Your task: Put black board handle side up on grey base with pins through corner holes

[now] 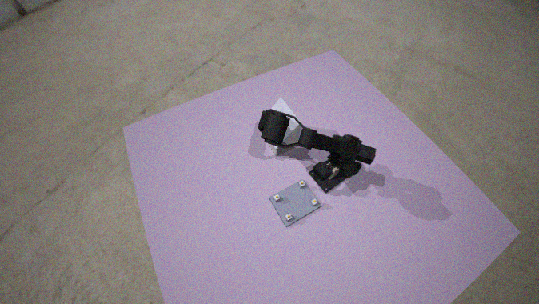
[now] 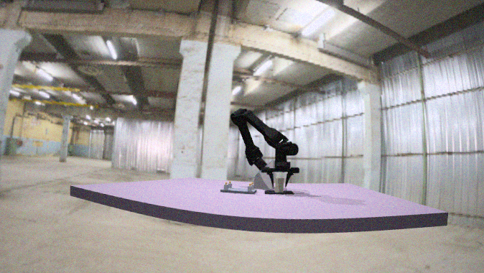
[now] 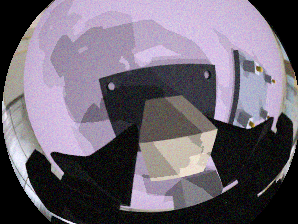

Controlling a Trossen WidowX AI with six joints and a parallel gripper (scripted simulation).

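Board [image 1: 326, 187] [image 2: 269, 192] [image 3: 125, 100], black, thin and flat, lies on the lilac table [image 1: 208, 160] [image 2: 258, 212] [image 3: 40, 60], just beside the grey base [image 1: 297, 204] [image 2: 230, 191] [image 3: 252, 92] and apart from it. Its square handle [image 1: 335, 173] [image 2: 280, 183] [image 3: 178, 140] points up, a plain block with straight edges and smooth faces, pale cream where the light falls and brown-grey in shade. The gripper [image 1: 332, 172] [image 2: 279, 184] [image 3: 168, 124] is down over it, partly open, its black, tapering fingers on opposite sides of the handle; whether either one touches it, I cannot tell. Seen from above, the arm [image 1: 320, 140] [image 2: 260, 127] covers part of the board, and in the wrist view the handle and fingers hide its nearer portion, leaving two round corner holes in sight. The base is a smooth, squarish plate with four short, pale posts [image 1: 277, 197] [image 2: 250, 187] [image 3: 247, 66], each tipped with a gold pin, and nothing sits on them. A pale grey, wedge-like mount [image 1: 281, 105] [image 2: 260, 181] stands near the board under the arm. Beyond the dark-edged table are a rough, dusty concrete floor [image 1: 80, 160] [image 2: 108, 233], chipped whitish pillars [image 2: 187, 108] and ribbed, shiny metal walls [image 2: 449, 126].
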